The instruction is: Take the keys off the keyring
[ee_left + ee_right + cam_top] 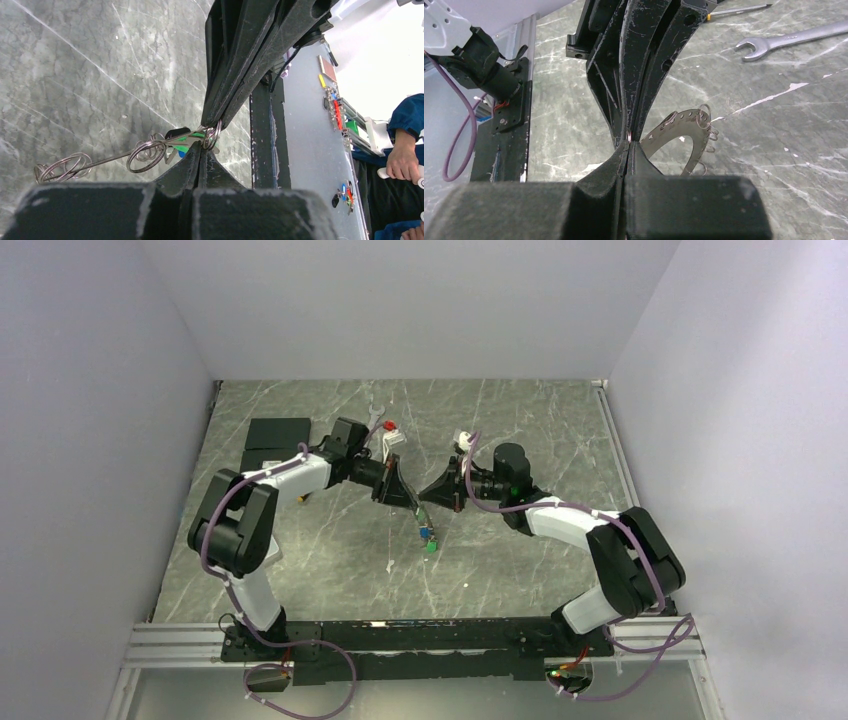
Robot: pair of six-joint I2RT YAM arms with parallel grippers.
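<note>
By my reckoning nothing had come off yet. My left gripper and right gripper met tip to tip above the grey marble table. Both were pinched closed on the thin grey metal keyring, which was held in the air between them. The tiny keys with green and blue plastic heads hung just beneath, attached by small wire loops. I judged that every key was left to free.
</note>
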